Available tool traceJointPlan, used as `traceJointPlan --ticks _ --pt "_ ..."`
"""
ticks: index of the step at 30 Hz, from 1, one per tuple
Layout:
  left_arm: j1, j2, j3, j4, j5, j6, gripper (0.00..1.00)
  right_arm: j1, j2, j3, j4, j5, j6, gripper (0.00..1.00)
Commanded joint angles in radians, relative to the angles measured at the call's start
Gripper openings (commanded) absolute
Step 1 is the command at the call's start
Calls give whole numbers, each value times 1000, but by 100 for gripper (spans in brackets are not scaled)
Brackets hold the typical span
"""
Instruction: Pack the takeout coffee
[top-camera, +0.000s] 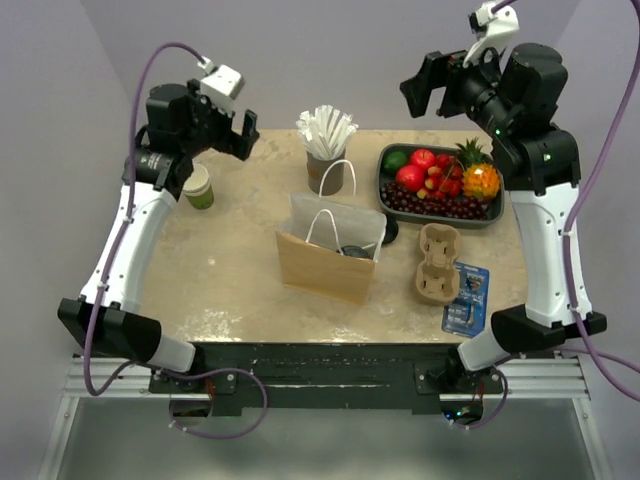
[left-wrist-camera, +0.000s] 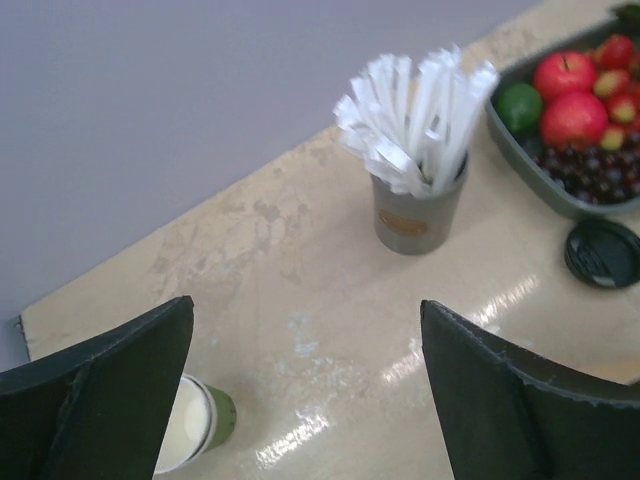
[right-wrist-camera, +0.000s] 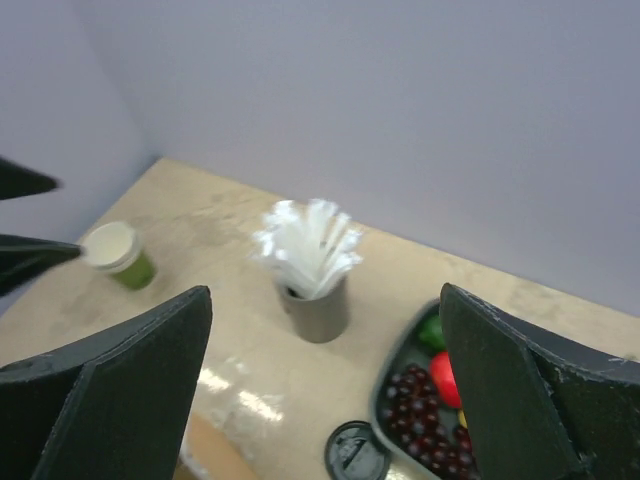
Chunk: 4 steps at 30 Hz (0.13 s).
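The takeout coffee (top-camera: 199, 187) is a small green cup with a cream top, standing at the table's far left with no lid on it; it also shows as the cup (left-wrist-camera: 190, 425) and the cup (right-wrist-camera: 118, 255) in the wrist views. A round black lid (left-wrist-camera: 603, 252) lies flat beside the fruit tray, seen again as the lid (right-wrist-camera: 357, 453). My left gripper (top-camera: 243, 135) hangs open above and right of the cup, nothing between its fingers (left-wrist-camera: 305, 320). My right gripper (top-camera: 425, 88) is raised high at the back right, open and holding nothing (right-wrist-camera: 325, 300).
An open brown paper bag (top-camera: 328, 250) stands mid-table with something dark inside. A grey cup of white straws (top-camera: 326, 150) is behind it. A fruit tray (top-camera: 384, 175) sits at the back right, with a cardboard cup carrier (top-camera: 437, 262) and a blue packet (top-camera: 466, 298) in front.
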Motion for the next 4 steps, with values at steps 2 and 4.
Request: traceJointPlan --ticks 2,4 --pt "151 25 164 122 -55 -147 100 0 -35 -72 72 324 -33 99" --pt "195 36 199 134 -44 -161 100 0 -44 -83 82 334 -38 99"
